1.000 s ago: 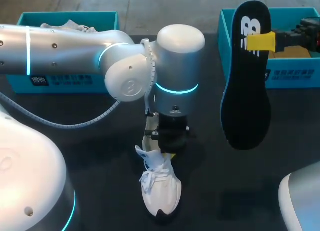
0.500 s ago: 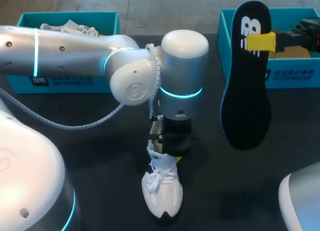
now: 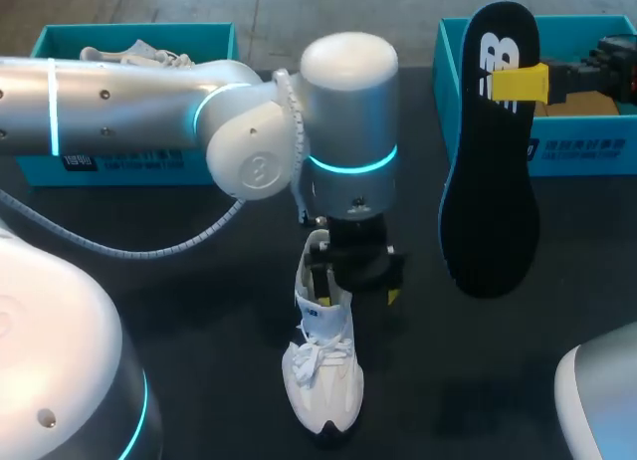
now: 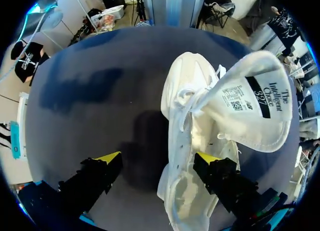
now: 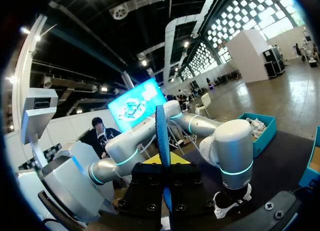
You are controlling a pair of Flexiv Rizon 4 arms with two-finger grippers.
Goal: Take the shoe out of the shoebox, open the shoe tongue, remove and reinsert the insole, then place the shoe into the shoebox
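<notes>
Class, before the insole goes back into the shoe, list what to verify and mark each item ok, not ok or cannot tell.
1. Black foam insole clamped in right end effector: ok.
2. White lace-up sneaker sole-down on the black table: ok.
3. Sneaker's tongue lifted open: ok.
4. Sneaker's opening free of obstruction: not ok, the open left end effector hangs over it.
5. Sneaker held steady: not ok, nothing grips it.

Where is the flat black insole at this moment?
Head view, right side: the flat black insole hangs upright in the right gripper, before the right-hand teal shoebox.
</notes>
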